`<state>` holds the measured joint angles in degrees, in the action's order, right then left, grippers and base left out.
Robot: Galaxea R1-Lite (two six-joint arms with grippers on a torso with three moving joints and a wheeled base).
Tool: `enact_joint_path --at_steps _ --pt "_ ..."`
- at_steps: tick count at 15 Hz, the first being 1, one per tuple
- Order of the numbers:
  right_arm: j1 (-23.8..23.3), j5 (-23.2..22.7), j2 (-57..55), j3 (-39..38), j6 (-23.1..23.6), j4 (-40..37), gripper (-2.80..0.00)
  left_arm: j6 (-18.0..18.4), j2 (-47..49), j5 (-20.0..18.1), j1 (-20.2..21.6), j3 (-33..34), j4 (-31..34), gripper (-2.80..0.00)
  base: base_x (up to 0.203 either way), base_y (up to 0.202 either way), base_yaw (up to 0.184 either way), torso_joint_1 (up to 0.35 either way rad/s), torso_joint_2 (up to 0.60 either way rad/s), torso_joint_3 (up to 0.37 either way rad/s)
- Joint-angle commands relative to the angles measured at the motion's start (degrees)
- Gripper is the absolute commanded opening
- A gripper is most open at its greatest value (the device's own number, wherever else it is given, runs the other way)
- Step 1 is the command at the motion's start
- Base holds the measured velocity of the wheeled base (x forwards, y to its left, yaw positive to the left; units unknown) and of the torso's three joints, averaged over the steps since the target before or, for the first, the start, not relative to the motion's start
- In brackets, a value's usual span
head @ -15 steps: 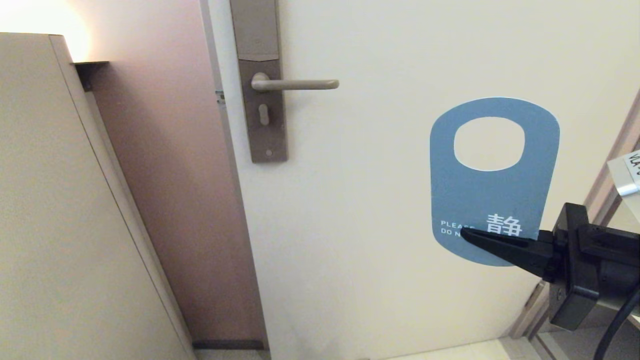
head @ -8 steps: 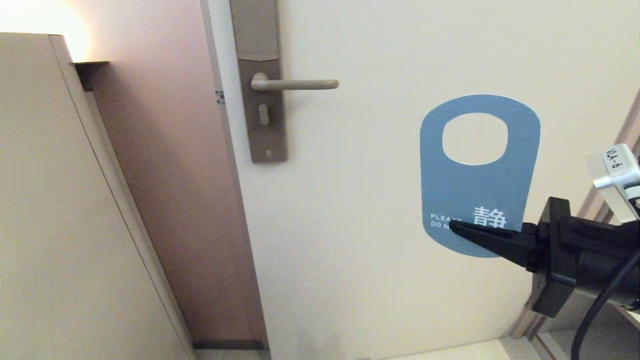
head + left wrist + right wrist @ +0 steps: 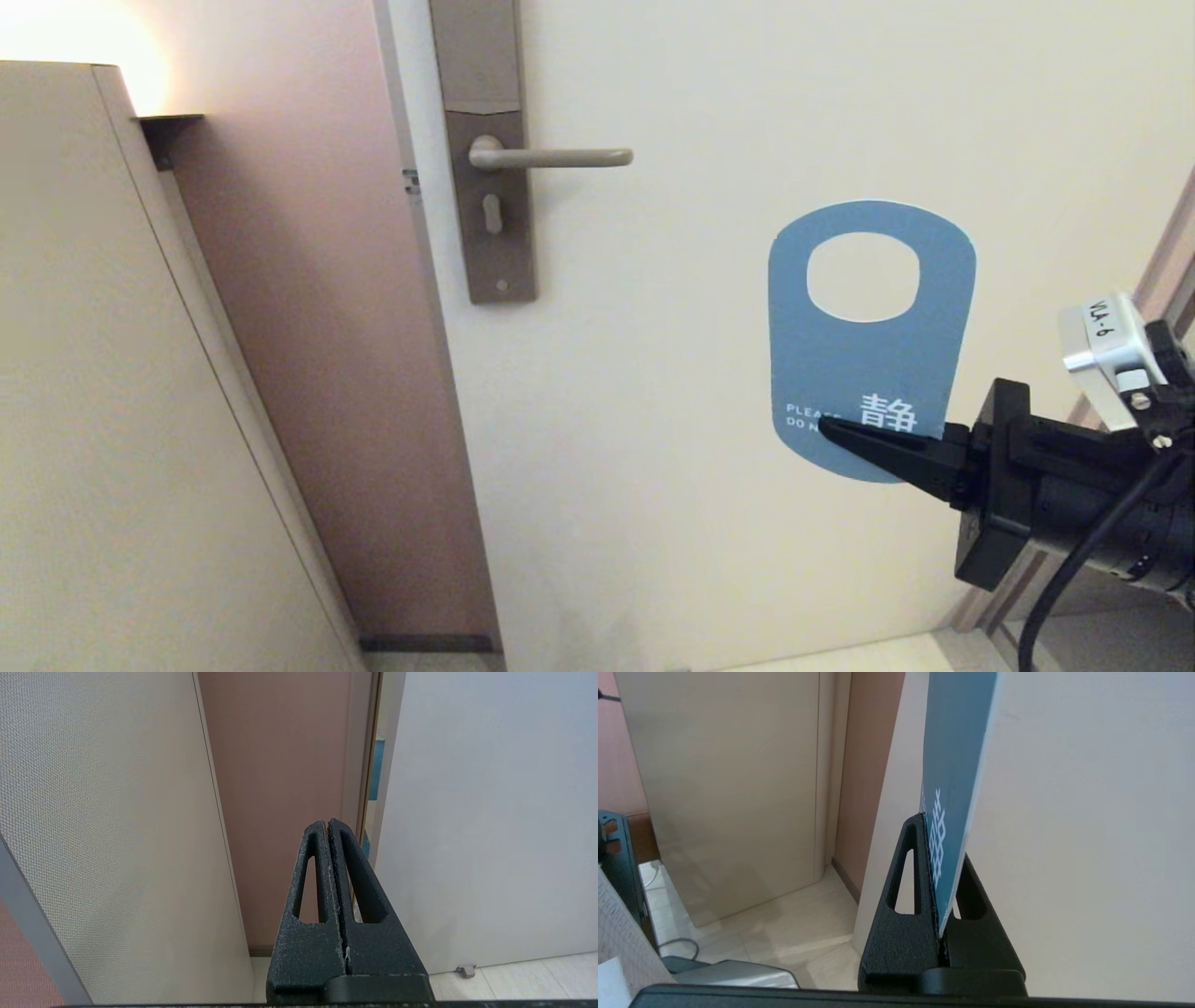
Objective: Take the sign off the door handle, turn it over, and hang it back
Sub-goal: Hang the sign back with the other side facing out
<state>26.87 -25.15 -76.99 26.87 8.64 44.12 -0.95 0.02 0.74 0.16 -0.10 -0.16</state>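
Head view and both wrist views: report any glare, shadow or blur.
Head view: blown-out warm lamp glow at top left; sign and door handle sharp, evenly lit. Right wrist view: right gripper pinching the sign's lower edge, print slightly soft up close. Left wrist view: left gripper crisp, soft flat light, no glare.

Blue sign [image 3: 868, 364] with white lettering, grey-beige door handle [image 3: 551, 157], black right hand [image 3: 826, 431]

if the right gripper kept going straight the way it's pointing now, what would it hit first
Probably the door face, low and right of the door handle. The right gripper, shut on the sign, points leftward below the lever; depth is unclear.
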Motion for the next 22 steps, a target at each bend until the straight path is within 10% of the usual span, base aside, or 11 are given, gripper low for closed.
enact_joint_path --at_steps 1,10,22 --pt "0.03 -0.11 -1.58 0.11 0.11 1.59 -2.8 -0.01 0.05 0.05 0.02 0.01 -0.02 -2.8 0.0 0.0 0.0 0.0 0.0 0.0" --pt "-0.06 0.62 -11.54 5.77 0.16 9.77 -2.8 -0.01 0.03 0.05 0.02 0.01 -0.02 -2.8 0.0 0.0 0.0 0.0 0.0 0.0" --pt "-0.15 6.2 -24.46 28.7 0.06 -1.16 -2.8 -0.02 0.06 0.05 0.02 0.01 -0.02 -2.8 0.0 0.0 0.0 0.0 0.0 0.0"
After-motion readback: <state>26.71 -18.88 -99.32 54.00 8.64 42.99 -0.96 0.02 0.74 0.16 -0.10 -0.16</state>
